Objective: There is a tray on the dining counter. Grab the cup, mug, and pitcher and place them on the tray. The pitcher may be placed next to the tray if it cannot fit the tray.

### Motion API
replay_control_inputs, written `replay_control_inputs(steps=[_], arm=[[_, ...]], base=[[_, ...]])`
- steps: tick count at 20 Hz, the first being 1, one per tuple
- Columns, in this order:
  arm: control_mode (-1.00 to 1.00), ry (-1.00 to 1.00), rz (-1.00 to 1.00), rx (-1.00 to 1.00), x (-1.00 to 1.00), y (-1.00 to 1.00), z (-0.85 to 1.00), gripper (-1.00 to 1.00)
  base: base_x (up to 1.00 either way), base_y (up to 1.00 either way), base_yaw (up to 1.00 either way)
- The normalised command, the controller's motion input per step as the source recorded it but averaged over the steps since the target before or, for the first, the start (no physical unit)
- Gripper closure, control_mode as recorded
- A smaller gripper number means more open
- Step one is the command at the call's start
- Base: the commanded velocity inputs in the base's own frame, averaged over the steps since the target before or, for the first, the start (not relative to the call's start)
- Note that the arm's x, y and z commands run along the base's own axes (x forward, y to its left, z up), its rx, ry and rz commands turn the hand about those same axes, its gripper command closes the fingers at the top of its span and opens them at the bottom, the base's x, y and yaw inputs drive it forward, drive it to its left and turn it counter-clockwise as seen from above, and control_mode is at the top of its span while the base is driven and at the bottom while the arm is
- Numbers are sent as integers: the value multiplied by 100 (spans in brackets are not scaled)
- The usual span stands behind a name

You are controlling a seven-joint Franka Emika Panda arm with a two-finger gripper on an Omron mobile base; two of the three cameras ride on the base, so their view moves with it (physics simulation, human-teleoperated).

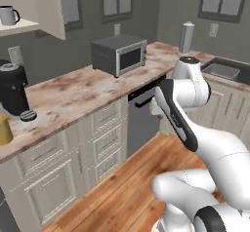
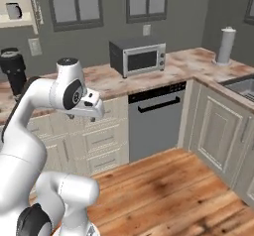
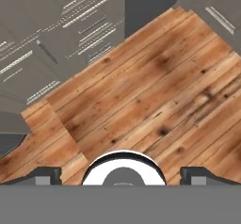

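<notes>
Left base view looks from behind the arm, forward and down, at the microwave (image 1: 119,54) upper centre and the dishwasher (image 1: 144,114) mid-frame. Right base view faces the same stretch from the other side: microwave (image 2: 138,56), dishwasher (image 2: 156,120). Hand view points straight down, high over the wooden floor (image 3: 155,91), cabinet fronts upper left.

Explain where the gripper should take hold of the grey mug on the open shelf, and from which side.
Grip the mug across its round body, coming in level from the open front of the shelf. Its dark handle juts to the right in the left base view, so the jaws should probably close clear of it.
</notes>
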Motion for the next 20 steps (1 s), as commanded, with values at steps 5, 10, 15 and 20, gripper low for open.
replay_control_inputs(steps=[5, 10, 15, 20], arm=[[100, 0, 0, 0, 0, 0, 0, -100], [100, 0, 0, 0, 0, 0, 0, -100], [100, 0, 0, 0, 0, 0, 0, -100], [100, 0, 0, 0, 0, 0, 0, -100]], base=[[0, 0, 63], [4, 0, 53], [22, 0, 27], [35, -6, 16]])
